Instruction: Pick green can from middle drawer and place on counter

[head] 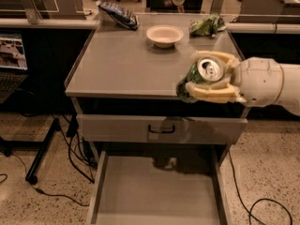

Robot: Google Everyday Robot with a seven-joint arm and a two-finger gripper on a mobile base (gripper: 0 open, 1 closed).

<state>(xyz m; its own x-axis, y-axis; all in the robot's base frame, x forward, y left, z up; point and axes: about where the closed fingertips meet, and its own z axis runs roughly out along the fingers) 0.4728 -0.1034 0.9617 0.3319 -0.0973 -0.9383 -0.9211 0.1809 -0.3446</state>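
Note:
My gripper (pixel 199 74) comes in from the right and is shut on the green can (pixel 200 77), its cream fingers (pixel 211 92) clasping it from both sides. The can is tilted, with its silver top and pull tab facing up at me. It hangs in the air over the front right edge of the counter (pixel 117 64). The middle drawer (pixel 154 191) is pulled out below, and the visible part of its flat grey floor is bare.
On the back of the counter stand a cream bowl (pixel 164 34), a green foil snack bag (pixel 206 25) at the right and a dark snack bag (pixel 118 14) at the left. The shut drawer front with a black loop handle (pixel 161 128) lies above the open drawer. Cables run on the floor (pixel 262 205).

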